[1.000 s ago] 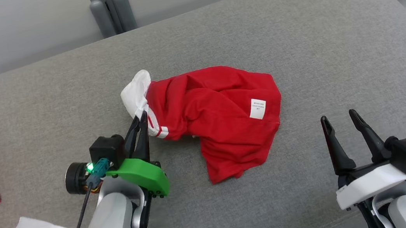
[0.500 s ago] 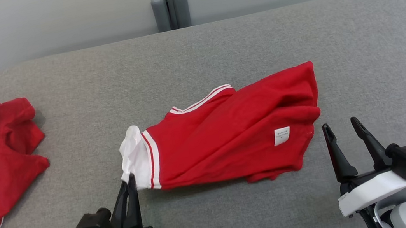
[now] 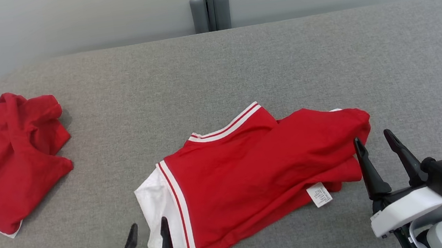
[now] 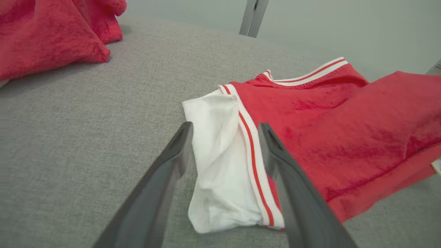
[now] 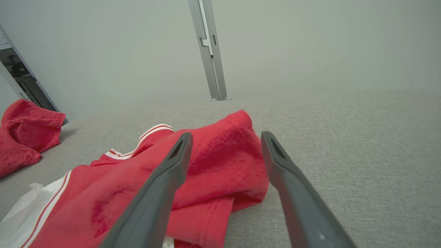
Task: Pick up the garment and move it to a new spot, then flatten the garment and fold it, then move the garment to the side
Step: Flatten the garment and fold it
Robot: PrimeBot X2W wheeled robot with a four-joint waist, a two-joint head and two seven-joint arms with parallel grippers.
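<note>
Plainly, left hand (image 3: 149,223) and right hand (image 3: 371,136) both gape, so a shallow pinch on the sleeve (image 3: 152,201) could crease the garment (image 3: 253,171).

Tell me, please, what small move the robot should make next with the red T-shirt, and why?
Probably ease the right gripper forward and close it on the T-shirt at its bunched end, ready to pull it flat. It and the left gripper stand open, and the shirt lies rumpled on the grey cushion, that end ahead of the right gripper.
</note>
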